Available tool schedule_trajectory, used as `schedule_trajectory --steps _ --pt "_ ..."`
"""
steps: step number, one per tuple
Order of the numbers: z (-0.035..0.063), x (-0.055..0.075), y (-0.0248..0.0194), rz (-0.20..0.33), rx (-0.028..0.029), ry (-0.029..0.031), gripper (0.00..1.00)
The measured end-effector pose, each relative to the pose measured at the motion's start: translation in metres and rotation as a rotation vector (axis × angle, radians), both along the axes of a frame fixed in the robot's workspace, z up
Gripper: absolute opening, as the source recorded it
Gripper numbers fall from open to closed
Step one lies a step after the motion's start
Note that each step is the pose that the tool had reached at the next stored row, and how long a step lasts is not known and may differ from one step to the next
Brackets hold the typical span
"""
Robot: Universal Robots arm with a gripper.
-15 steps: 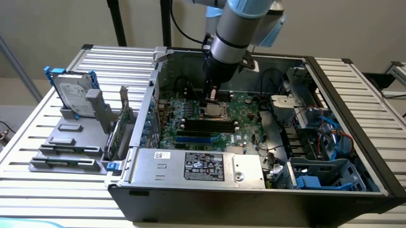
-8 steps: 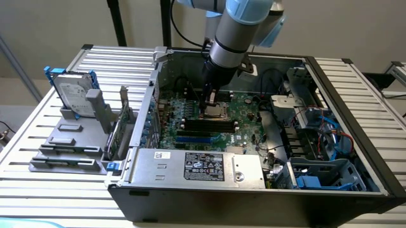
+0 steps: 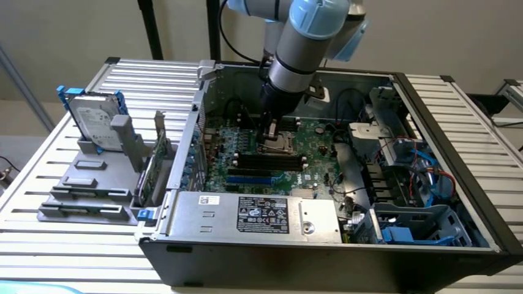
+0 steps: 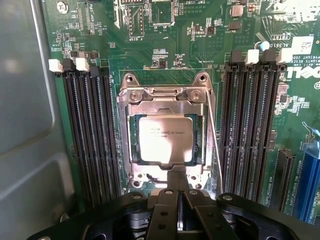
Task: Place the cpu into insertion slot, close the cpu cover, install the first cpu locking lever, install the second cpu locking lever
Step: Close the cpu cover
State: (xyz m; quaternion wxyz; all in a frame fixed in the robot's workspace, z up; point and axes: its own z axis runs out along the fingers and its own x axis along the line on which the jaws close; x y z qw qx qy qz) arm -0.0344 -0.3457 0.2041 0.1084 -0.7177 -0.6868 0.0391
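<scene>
Snugly, silvery cpu point(image 4: 165, 141) (square) in insertion slot point(image 4: 133, 142)

The small flat square cpu point(image 4: 166, 139) is showing pale tan-silver with faint dark print. The square metal cpu cover point(image 4: 165, 98) framing it is gleaming silver. The broad circuit board point(image 4: 200, 45) is showing green with white lettering, its long memory slots point(image 4: 87, 135) running black with white end clips point(image 4: 55, 65). The end effector point(image 4: 178, 175) is showing matte black.
</scene>
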Motion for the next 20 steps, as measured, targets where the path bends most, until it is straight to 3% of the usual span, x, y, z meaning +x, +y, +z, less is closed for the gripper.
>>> schedule_trajectory --steps 11,20 --pt "-0.0030 0.000 0.0001 -0.001 0.0015 0.0002 0.11" --pt "0.0156 -0.009 -0.0017 -0.001 0.0012 0.0034 0.11"
